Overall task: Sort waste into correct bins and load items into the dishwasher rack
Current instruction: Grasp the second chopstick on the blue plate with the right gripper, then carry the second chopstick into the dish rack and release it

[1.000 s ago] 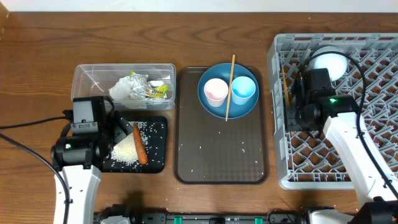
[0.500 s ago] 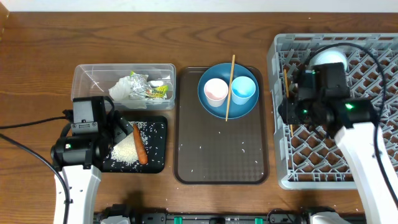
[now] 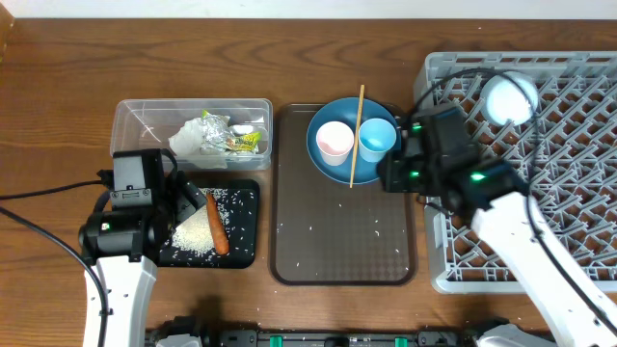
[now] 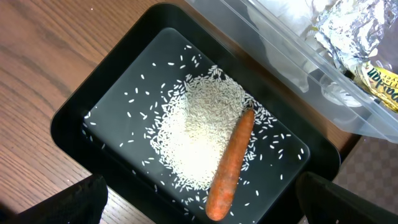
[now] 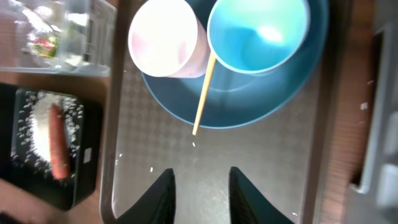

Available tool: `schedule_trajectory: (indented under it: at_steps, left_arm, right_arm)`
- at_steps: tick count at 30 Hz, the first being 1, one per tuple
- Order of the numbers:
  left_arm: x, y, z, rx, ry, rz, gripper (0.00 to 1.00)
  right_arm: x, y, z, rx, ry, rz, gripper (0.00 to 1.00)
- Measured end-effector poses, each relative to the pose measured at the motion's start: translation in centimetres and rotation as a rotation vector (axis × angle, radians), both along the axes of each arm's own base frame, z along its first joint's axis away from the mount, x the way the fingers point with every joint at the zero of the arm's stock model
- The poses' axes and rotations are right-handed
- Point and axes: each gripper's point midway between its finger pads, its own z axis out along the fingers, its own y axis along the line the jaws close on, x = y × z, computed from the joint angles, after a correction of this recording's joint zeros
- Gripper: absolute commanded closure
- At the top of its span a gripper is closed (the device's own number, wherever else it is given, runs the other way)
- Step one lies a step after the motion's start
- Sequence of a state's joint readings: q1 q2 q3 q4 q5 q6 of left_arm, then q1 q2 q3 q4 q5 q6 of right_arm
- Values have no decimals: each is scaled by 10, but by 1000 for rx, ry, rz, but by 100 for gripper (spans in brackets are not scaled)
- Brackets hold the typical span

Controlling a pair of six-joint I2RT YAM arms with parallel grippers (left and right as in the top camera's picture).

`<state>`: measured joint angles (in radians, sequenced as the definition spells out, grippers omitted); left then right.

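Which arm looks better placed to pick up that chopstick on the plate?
Right: the right gripper, open, hovers over the brown tray beside the plate and chopstick. The left gripper sits over the black tray, farther off.

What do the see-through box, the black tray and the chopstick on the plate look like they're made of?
Clear box: likely glossy plastic, with see-through walls. Black tray: probably smooth plastic, with a soft sheen. Chopstick: looks like pale matte wood or bamboo.

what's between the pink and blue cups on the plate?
One wooden chopstick lies between the pinkish-white cup and the light blue cup, across the blue plate. Shows in overhead and right wrist views.
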<state>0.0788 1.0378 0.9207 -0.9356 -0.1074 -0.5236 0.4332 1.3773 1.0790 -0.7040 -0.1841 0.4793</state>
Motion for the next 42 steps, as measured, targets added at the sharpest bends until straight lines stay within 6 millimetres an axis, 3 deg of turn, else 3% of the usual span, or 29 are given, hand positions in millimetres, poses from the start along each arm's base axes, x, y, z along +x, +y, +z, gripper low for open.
schedule_trajectory:
  at_steps: [11, 21, 33, 42]
  left_arm:
    - [0, 0, 0, 0, 0, 0, 0]
    - [0, 0, 0, 0, 0, -1, 0]
    - [0, 0, 0, 0, 0, 0, 0]
    - [0, 0, 0, 0, 0, 0, 0]
  right_arm:
    - [25, 40, -67, -86, 19, -12, 68]
    - [37, 41, -117, -135, 72, -56, 71]
    - [39, 42, -119, -130, 72, -65, 98]
    - [33, 38, -111, -134, 79, -64, 99]
